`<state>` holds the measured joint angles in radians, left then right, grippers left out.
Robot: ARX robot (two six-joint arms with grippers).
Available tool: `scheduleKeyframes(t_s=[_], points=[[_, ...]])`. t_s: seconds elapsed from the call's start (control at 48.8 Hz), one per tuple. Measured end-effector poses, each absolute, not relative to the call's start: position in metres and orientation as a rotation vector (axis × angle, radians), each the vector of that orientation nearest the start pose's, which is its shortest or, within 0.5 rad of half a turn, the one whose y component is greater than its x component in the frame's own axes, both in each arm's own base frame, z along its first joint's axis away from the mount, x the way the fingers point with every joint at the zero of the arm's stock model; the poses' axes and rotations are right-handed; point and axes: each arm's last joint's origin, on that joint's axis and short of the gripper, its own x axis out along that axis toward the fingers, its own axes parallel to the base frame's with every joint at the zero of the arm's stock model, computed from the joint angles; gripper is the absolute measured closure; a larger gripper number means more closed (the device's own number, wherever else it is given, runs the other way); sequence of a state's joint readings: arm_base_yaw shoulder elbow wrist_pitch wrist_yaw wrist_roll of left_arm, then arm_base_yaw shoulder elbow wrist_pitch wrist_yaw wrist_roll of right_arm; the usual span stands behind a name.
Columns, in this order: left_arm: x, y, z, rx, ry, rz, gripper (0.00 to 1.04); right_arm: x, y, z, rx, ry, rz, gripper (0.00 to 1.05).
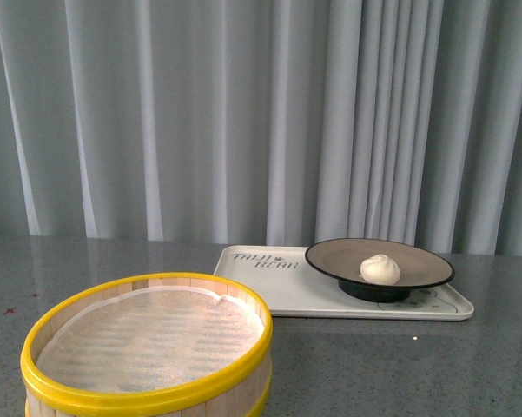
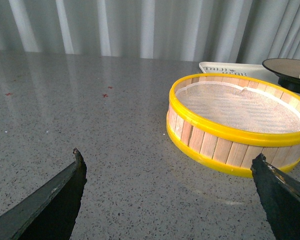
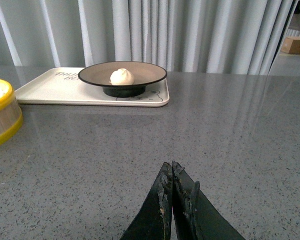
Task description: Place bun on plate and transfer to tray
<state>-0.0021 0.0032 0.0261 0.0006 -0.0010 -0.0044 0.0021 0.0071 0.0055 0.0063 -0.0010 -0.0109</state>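
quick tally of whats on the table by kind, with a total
bun: 1
plate: 1
tray: 1
steamer basket: 1
total: 4

Soft, even light; faint tabletop (image 2: 90, 115) glare

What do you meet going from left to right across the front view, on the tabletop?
Steamer basket → tray, its lettered end first → plate standing on the tray's right part → bun on the plate, slightly right of its middle.
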Motion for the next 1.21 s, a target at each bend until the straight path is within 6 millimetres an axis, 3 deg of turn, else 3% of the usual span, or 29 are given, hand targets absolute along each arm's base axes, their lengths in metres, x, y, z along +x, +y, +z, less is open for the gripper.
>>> scheduleKeyframes(t_s=[0.328, 0.533, 0.819, 1.209], points=[[0.0962, -0.0002, 0.1722, -0.004, -0.023, -0.002, 0.07, 0.0977, 0.0003, 0.1651, -0.012, -0.002, 0.003, 1.01], [0.0962, -0.0002, 0.1722, -0.004, -0.023, -0.002, 0.07, 0.0976, 0.0003, 0.1652, -0.011, -0.002, 0.003, 0.71], [0.0962, -0.0002, 0.1722, -0.004, -0.023, -0.002, 0.07, 0.0976, 0.0003, 0.1652, -0.011, -0.002, 0.003, 0.08], [0.0962, -0.0002, 0.1722, -0.004, -0.023, -0.002, 0.07, 0.0976, 0.0003, 0.1652, -0.010, -0.002, 0.003, 0.09]])
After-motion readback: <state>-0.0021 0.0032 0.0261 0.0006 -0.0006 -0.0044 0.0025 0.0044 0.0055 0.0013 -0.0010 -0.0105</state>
